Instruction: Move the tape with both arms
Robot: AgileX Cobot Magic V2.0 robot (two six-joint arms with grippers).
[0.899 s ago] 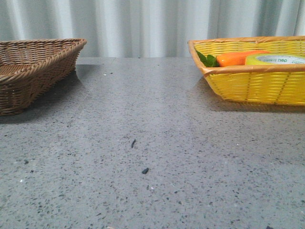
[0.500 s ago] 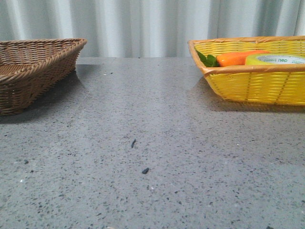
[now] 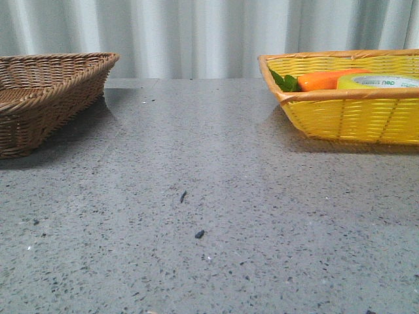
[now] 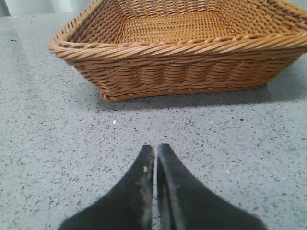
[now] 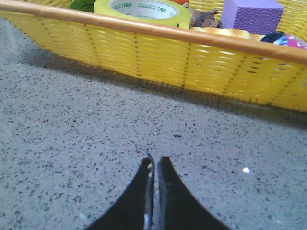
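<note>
Grey speckled stone table (image 3: 216, 170), white pleated curtain (image 3: 196, 36) behind the far edge

Brown wicker basket (image 3: 46, 98) at far left of table, nothing visible inside it in the left wrist view (image 4: 187, 52)

Yellow wicker basket (image 3: 347, 118) with an orange rim at far right; the tape (image 3: 380, 82), a yellow-green roll lying flat with its pale "deli" face up, sits inside it on the near side, just behind the near rim. Orange carrot (image 3: 330, 78) with green leaves (image 3: 283, 82) lies just left of and behind the tape, inside the same basket

Right wrist view shows the tape (image 5: 144, 10) over the basket wall (image 5: 158, 52), plus a purple block (image 5: 252, 14), a brownish knobbly thing (image 5: 204, 19) between tape and block, and a pink and black item (image 5: 288, 39) at the edge, too cut off to name

Left gripper (image 4: 155, 151): black fingers pressed together, only a hairline slit between, holding nothing, low over bare table, near the brown basket, apart from it

Right gripper (image 5: 154, 162): fingers likewise closed tip to tip, empty, low over the table, near the yellow basket's wall, not touching it

Neither arm shows in the front view; two small dark specks (image 3: 199, 233) on the table mid-near
</note>
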